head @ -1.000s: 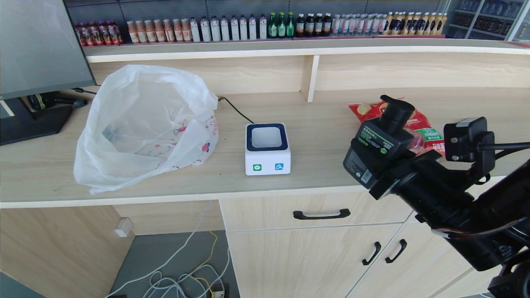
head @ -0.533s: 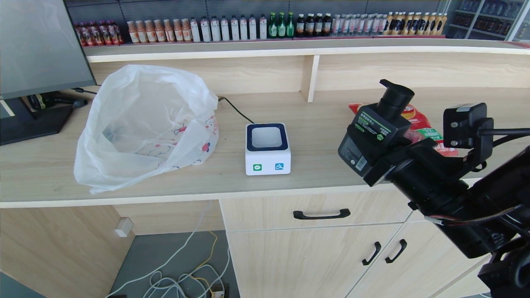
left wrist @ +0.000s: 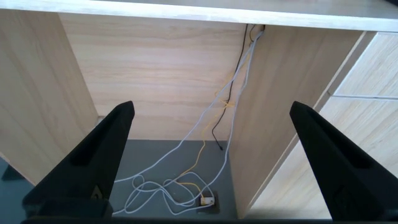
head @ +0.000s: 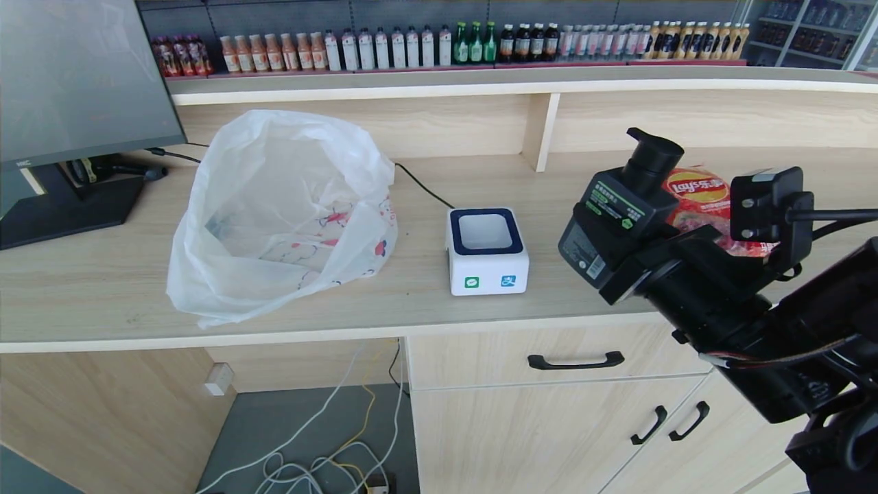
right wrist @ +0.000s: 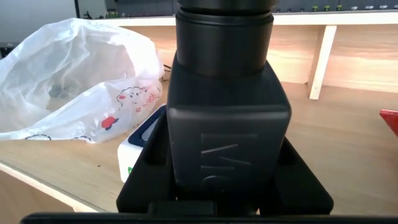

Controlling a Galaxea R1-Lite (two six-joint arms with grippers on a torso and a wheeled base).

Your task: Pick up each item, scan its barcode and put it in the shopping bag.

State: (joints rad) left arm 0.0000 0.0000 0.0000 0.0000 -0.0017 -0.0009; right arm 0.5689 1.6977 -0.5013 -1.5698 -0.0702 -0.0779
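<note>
As the right hand (head: 641, 271) pinches the black bottle (head: 617, 219) at three o'clock of the scanner (head: 487, 250), I judge the scan pending. Next move: turn its barcode (head: 595, 266) onto the scanner window. The shopping bag (head: 288, 199) stands at the scanner's nine o'clock. The left hand (left wrist: 211, 109) is spread.

On my left wrist feed the left gripper (left wrist: 212, 107) has its two black fingers (left wrist: 93, 168) spread wide apart. Beyond them I see a recess under the counter edge (left wrist: 186, 6), walled by pale wood panels (left wrist: 155, 68). White, yellow and black cables (left wrist: 231, 93) hang down its back corner and coil on the grey floor (left wrist: 158, 160) beside a plug block (left wrist: 207, 201).
</note>
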